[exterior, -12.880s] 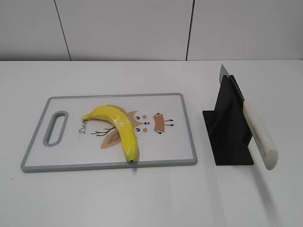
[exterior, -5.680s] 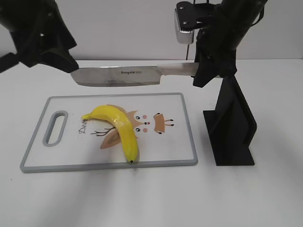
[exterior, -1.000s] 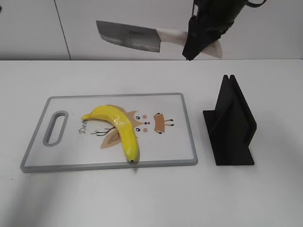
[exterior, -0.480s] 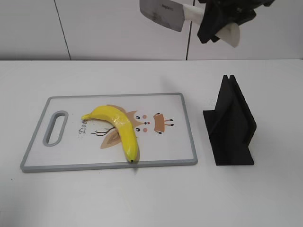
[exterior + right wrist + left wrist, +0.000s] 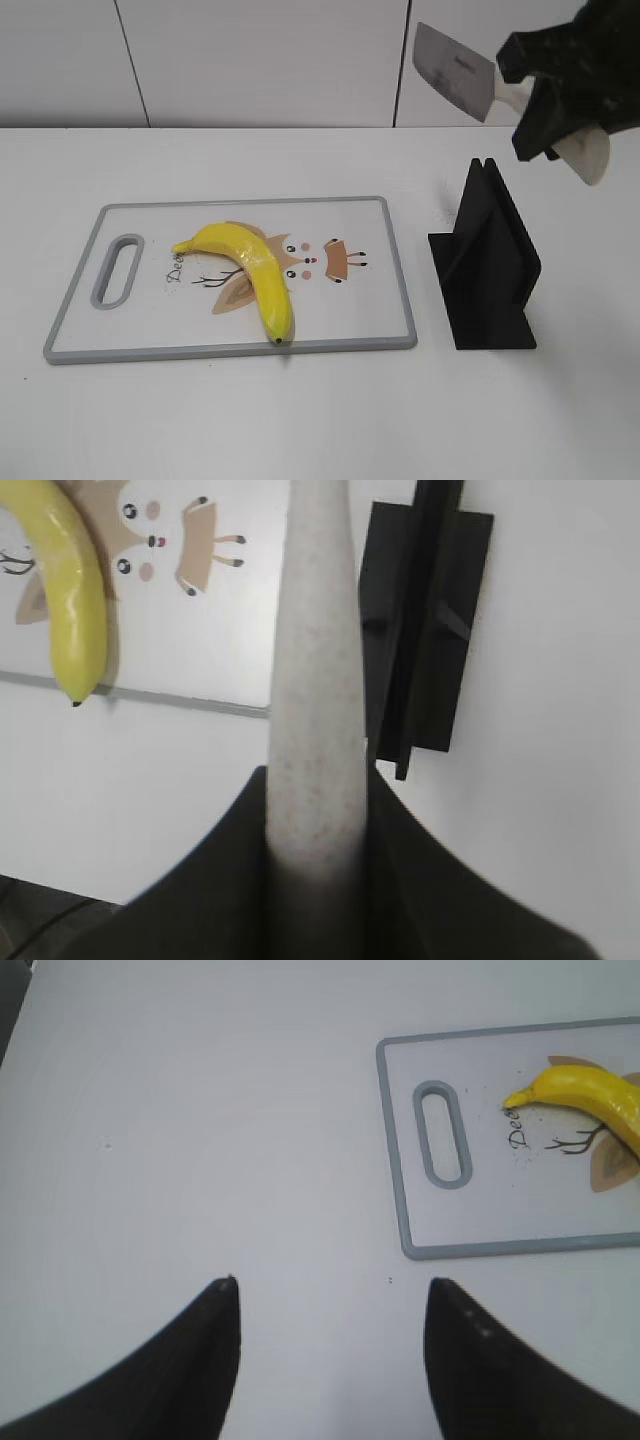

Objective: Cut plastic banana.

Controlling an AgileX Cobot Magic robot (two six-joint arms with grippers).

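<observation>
Yellow and glossy, the plastic banana (image 5: 247,269) lies whole on the cutting board (image 5: 380,300), curved across the cartoon deer print (image 5: 320,260), its dark tip at the board's near edge and its stem pointing toward the handle slot (image 5: 118,270).

The right gripper (image 5: 560,85) hangs high above the black knife stand (image 5: 488,265), its jaws clamped around the pale handle of the knife (image 5: 455,72). The blade juts up and away from the jaws toward the back wall, while the butt of the handle sticks out on the jaws' far side. In the right wrist view the speckled handle runs straight out between the dark fingers (image 5: 205,880); the slotted stand sits just to one side of it, and the banana (image 5: 68,590) lies well off to the other side, on the board (image 5: 240,630).

The left gripper (image 5: 330,1345) hovers over bare white table (image 5: 200,1110) with its jaws spread wide and nothing between them. Ahead of those jaws and off to one side lies the board's handle end (image 5: 440,1135), with the banana's stem (image 5: 512,1102) just beyond the slot.
</observation>
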